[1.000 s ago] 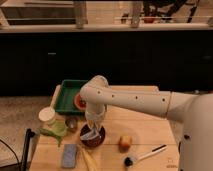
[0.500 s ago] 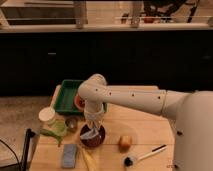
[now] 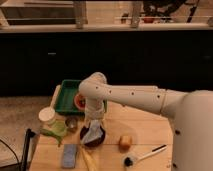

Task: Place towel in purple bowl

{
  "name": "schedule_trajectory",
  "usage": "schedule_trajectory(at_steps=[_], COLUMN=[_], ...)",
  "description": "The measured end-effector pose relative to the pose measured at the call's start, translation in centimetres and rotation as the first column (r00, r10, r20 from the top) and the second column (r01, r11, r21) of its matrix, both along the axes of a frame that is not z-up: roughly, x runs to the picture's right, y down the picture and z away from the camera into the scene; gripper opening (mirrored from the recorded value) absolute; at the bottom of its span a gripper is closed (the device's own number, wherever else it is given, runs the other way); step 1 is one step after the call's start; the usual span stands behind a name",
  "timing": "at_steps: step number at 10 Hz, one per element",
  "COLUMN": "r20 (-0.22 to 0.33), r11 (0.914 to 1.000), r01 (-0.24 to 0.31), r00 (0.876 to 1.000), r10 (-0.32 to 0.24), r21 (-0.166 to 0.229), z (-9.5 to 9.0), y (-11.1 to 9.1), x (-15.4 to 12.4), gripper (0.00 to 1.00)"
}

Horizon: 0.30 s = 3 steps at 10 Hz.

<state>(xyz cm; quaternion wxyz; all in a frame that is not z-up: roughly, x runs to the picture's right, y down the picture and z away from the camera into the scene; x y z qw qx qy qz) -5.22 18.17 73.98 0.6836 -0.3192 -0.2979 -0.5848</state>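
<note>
The purple bowl [image 3: 98,140] is dark and sits on the wooden table near its front left. A grey-white towel [image 3: 91,134] hangs into the bowl and rests on its left side. My gripper [image 3: 93,125] points straight down right above the bowl, at the top of the towel. The white arm comes in from the right and bends down over the bowl, hiding the bowl's back rim.
A green tray [image 3: 66,96] with a red-orange item [image 3: 80,101] stands behind the bowl. A white cup [image 3: 47,116], a small can [image 3: 71,123] and a green item [image 3: 56,132] lie to the left. A blue sponge [image 3: 69,155], a banana [image 3: 89,160], an orange fruit [image 3: 125,142] and a brush [image 3: 145,155] lie in front.
The arm's elbow has shifted slightly to the left. The gripper has stayed over the bowl, and the towel sits a little lower in it.
</note>
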Motion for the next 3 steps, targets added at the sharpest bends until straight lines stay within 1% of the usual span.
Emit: schedule_trajectory(at_steps=[3], r20=[-0.01], r11=[0.9999], r01=[-0.01], r00=[1.0], r10=[0.01], r21=[0.005], z=[0.04], y=[-0.62], x=[0.5], gripper=[0.8])
